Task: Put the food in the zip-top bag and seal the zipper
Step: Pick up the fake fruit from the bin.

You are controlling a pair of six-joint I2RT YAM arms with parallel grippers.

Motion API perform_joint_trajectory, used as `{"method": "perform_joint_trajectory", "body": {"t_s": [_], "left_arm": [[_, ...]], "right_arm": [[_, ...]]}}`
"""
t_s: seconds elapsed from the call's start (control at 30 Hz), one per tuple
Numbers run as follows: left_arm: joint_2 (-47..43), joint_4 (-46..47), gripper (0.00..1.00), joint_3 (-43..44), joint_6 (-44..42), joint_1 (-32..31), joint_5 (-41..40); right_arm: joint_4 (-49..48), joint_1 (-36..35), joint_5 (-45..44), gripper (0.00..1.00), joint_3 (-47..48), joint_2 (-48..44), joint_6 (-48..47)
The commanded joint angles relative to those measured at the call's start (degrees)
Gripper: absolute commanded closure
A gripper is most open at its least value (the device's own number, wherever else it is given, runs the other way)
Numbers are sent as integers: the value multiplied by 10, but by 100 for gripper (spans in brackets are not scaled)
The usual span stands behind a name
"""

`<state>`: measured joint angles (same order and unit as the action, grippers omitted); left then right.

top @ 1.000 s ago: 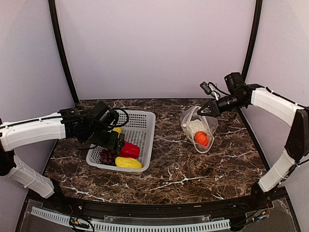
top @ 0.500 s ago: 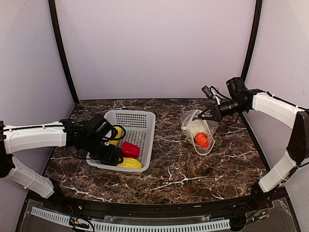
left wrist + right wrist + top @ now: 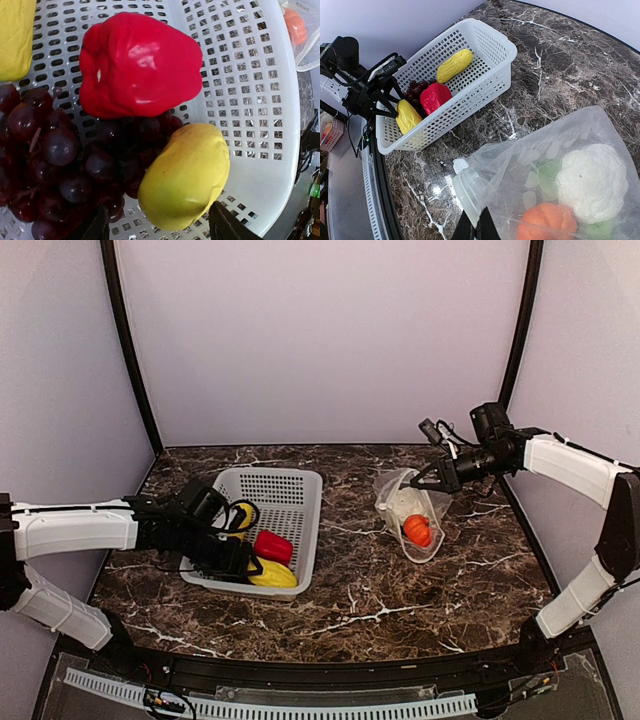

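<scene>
In a white perforated basket lie a red pepper, a dark grape bunch and a yellow piece. My left gripper is low in the basket, open, its fingers on either side of the near end of that yellow piece. A second yellow piece lies farther back. My right gripper is shut on the mouth edge of the zip-top bag, holding it up by the zipper. Inside the bag are a white cauliflower and an orange pumpkin.
The basket stands left of centre on the dark marble table, and the bag rests right of centre. Grey walls and black frame posts enclose the back and sides.
My left gripper has dropped lower into the basket's near end and its jaws have narrowed around the yellow piece. My right gripper sank slightly with the bag edge still pinched.
</scene>
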<state>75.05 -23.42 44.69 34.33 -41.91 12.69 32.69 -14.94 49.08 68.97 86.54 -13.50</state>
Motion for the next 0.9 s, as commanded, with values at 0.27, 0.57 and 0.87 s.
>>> {"method": "perform_joint_trajectory", "body": {"t_s": [0.27, 0.57, 0.87], "left_arm": [[57, 69, 46, 21, -2, 0, 35], [95, 41, 62, 69, -16, 0, 60], [12, -60, 72, 114, -54, 0, -14]], "right_arm": [[-15, 3, 7, 100, -8, -11, -10], [-15, 3, 3, 100, -10, -12, -11], [2, 3, -29, 100, 17, -15, 4]]}}
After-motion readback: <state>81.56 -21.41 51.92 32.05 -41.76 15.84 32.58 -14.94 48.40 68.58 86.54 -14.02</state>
